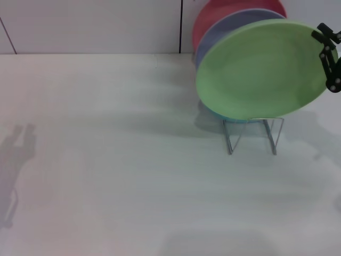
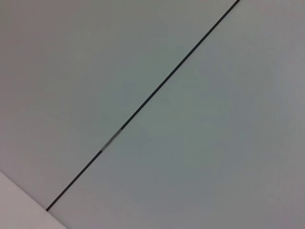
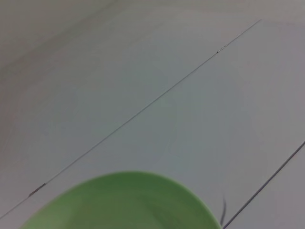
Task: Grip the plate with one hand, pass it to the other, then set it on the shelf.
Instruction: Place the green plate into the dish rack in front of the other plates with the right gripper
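The light green plate (image 1: 261, 69) hangs tilted, its face toward me, with its lower edge just above the front of the silver wire shelf (image 1: 253, 136). My right gripper (image 1: 326, 53) is shut on the plate's right rim at the right edge of the head view. In the right wrist view the plate (image 3: 124, 205) fills the lower part, with wall panels behind it. My left gripper shows in no view; only its shadow falls on the table at the far left. The left wrist view holds nothing but wall panels, a dark seam and a corner of the white table.
A lavender plate (image 1: 224, 32) and a red plate (image 1: 213, 16) stand upright in the shelf behind the green one. A sliver of turquoise plate (image 1: 218, 114) peeks out below it. The white table (image 1: 133, 176) stretches left and forward; the wall is right behind the shelf.
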`<state>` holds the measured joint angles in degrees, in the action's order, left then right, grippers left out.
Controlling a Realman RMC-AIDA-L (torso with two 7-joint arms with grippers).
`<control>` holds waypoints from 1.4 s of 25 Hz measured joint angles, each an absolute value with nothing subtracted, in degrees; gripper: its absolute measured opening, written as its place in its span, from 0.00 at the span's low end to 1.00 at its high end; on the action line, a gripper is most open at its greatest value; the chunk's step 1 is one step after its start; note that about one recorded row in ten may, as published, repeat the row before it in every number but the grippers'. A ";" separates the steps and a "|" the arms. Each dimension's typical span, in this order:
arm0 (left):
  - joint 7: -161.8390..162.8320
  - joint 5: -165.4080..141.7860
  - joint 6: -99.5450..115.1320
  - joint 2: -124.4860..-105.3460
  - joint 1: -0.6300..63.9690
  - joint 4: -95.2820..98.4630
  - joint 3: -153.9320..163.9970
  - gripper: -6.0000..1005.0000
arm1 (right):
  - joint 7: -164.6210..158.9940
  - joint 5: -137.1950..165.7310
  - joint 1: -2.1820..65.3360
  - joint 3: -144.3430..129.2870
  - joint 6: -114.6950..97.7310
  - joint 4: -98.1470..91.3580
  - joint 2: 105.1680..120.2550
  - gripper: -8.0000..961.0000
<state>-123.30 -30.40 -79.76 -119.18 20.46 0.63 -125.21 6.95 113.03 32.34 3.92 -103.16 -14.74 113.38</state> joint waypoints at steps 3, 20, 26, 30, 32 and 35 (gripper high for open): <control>-123.24 -30.36 -80.01 -119.18 20.48 0.89 -125.24 0.34 | 7.09 113.03 32.49 3.77 -102.70 -14.75 113.30 0.03; -123.24 -30.32 -80.11 -119.18 21.65 2.09 -126.03 0.34 | 7.45 113.03 32.19 0.85 -100.46 -15.31 112.66 0.03; -123.26 -30.32 -80.11 -119.18 21.81 2.17 -126.04 0.35 | 7.49 113.03 31.57 0.16 -100.45 -15.29 112.69 0.03; -123.28 -30.33 -80.18 -119.18 21.72 2.22 -126.04 0.35 | 7.51 113.03 31.08 -0.42 -100.36 -15.29 112.90 0.03; -123.29 -30.32 -80.54 -119.18 21.66 2.22 -126.04 0.35 | 7.52 113.03 31.02 -0.60 -100.19 -15.29 112.96 0.03; -123.31 -30.37 -80.76 -119.18 21.64 2.22 -126.04 0.35 | 7.54 113.03 30.89 -0.71 -99.58 -15.29 113.08 0.03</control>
